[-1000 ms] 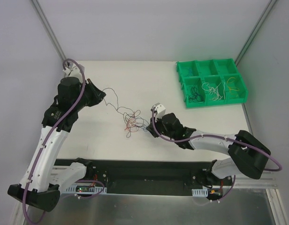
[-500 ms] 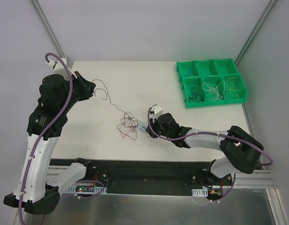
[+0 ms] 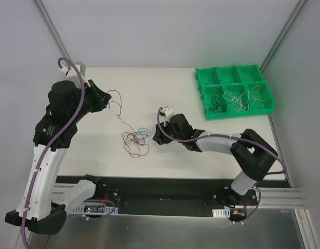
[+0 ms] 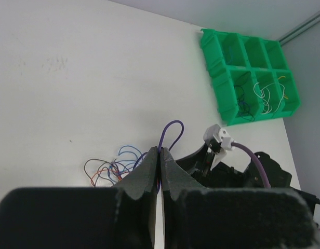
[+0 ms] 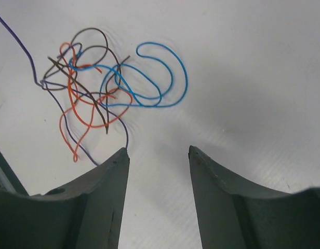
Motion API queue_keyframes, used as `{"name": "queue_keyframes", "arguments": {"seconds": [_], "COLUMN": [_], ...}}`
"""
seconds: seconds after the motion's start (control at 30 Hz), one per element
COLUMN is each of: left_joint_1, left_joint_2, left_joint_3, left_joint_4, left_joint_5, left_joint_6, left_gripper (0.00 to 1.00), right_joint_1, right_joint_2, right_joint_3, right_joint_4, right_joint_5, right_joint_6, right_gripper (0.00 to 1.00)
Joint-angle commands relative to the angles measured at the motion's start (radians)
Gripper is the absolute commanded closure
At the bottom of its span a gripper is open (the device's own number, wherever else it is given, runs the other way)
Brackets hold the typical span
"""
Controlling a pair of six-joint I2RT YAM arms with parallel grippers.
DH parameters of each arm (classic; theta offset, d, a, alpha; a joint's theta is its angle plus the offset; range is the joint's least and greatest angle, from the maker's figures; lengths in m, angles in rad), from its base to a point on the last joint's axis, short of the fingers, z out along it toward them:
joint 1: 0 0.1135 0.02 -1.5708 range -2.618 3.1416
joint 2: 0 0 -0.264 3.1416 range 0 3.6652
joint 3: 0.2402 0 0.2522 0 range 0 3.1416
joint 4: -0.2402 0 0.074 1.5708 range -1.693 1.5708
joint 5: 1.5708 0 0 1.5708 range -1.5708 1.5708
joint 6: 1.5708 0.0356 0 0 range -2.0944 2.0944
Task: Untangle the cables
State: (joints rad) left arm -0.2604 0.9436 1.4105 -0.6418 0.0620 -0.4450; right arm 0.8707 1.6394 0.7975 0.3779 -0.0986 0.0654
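Observation:
The cables lie as a small tangle of blue, orange, brown and purple wires on the white table, left of centre. My left gripper is up at the back left, shut on one thin purple wire that trails down to the tangle. The left wrist view shows that wire looping out of the closed left gripper, with the tangle beyond. My right gripper sits just right of the tangle. In the right wrist view it stands open over bare table, the tangle just ahead and to the left.
A green bin with six compartments stands at the back right, with several sorted wires in its front row. It also shows in the left wrist view, the bin at upper right. A dark rail runs along the near table edge.
My right gripper has opened and let go of the tangle while sliding left. The tangle has shifted left and nearer. My left gripper rose at the back left with its wire.

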Motion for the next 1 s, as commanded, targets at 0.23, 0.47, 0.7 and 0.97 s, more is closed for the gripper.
{"name": "queue_keyframes", "arguments": {"seconds": [0.23, 0.47, 0.7, 0.97], "left_joint_1": [0.003, 0.003, 0.003, 0.003], "left_joint_2": [-0.008, -0.011, -0.014, -0.028], "left_joint_3": [-0.025, -0.03, -0.039, -0.033], "left_joint_4": [0.005, 0.005, 0.005, 0.002], "left_joint_5": [0.055, 0.059, 0.061, 0.042], "left_joint_6": [-0.006, -0.001, 0.0, 0.015], "left_gripper": [1.0, 1.0, 1.0, 1.0], "right_joint_1": [-0.027, -0.006, 0.025, 0.03], "right_joint_2": [0.197, 0.27, 0.33, 0.321], "right_joint_3": [0.293, 0.381, 0.405, 0.41], "right_joint_4": [-0.008, -0.056, -0.059, -0.085], "right_joint_5": [-0.259, -0.274, -0.285, -0.204], "right_joint_6": [-0.142, -0.173, -0.151, -0.142], "right_gripper": [0.45, 0.51, 0.53, 0.86]}}
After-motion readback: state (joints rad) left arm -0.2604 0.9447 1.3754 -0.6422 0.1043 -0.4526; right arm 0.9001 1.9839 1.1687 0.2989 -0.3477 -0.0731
